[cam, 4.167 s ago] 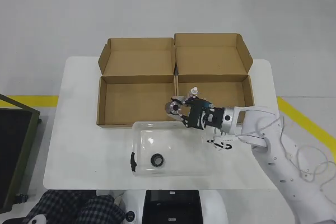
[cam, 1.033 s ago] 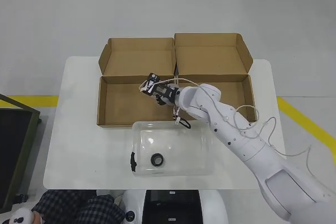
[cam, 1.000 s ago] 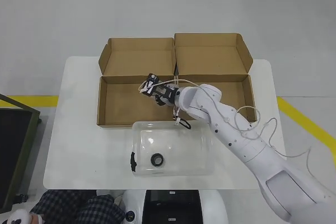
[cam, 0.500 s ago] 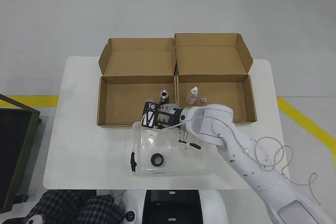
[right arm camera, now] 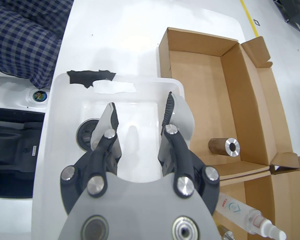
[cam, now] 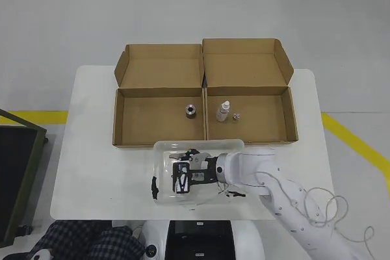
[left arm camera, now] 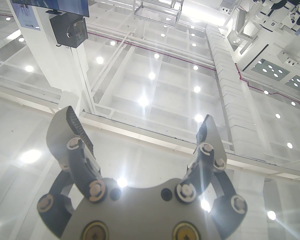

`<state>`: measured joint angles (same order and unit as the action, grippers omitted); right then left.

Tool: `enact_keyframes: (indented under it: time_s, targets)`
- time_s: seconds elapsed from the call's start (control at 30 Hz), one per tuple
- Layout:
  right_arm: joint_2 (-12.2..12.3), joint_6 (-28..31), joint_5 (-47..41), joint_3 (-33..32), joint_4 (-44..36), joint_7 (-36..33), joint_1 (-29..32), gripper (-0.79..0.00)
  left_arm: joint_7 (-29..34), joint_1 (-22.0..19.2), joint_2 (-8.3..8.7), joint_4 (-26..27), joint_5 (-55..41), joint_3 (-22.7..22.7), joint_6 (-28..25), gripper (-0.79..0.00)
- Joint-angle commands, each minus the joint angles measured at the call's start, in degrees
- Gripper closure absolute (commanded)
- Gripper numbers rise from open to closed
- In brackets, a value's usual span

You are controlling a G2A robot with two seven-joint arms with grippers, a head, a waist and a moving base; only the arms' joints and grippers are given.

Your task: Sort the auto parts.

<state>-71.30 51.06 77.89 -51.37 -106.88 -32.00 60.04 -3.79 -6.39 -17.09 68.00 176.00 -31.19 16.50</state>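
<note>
One part is left in the bin (cam: pixel 201 143): a black ring (right arm camera: pixel 84 132), lying flat near the bin's 8 o'clock corner in the top view. The right arm (cam: pixel 266 166) is still above the bin with its jaws spread and empty. In the right wrist view the ring sits just outside one jaw and is partly hidden behind it, not in the gap between them.

At 12 o'clock from the bin, two boxes stand side by side on the desk (cam: pixel 91 162). The left box (cam: pixel 149 120) holds a metal cylinder (cam: pixel 190 111). The right box (cam: pixel 266 118) holds a bottle (cam: pixel 223 110) with a small piece (cam: pixel 236 116) just beside it. The left jaws are also spread and hold nothing, and they point up at the ceiling.

The step in hand looks to be picking up the ring. To do it well, the right jaws likely need a small sideways shift, so that the ring's rim lies squarely between them, or one jaw drops into its bore. They should go down only after that. The ring lies flat and low, so the tips should nearly meet the bin floor before they close, or the ring may skid away. The near wall is close, so the lift should be straight up until the ring clears the rim, then toward the boxes. Which box suits the ring cannot be told from here.
</note>
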Motion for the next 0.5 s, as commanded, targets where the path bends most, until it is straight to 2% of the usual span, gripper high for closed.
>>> enact_keyframes:
  time_s: [0.0, 0.3, 0.47]
  targets:
    - [0.31, 1.07, 0.24, -0.48, -0.02, 0.2, 0.67, -0.351, 0.0, 0.0, 0.0, 0.0, 0.0, 0.0, 0.0, -0.785]
    - [1.46, 6.66, -1.93, -1.51, 1.41, 0.23, 2.17, -0.351, 0.0, 0.0, 0.0, 0.0, 0.0, 0.0, 0.0, -0.785]
    - [2.11, 6.94, -4.22, -0.6, 1.93, -0.56, 1.83, -0.354, 0.0, 0.0, 0.0, 0.0, 0.0, 0.0, 0.0, -0.785]
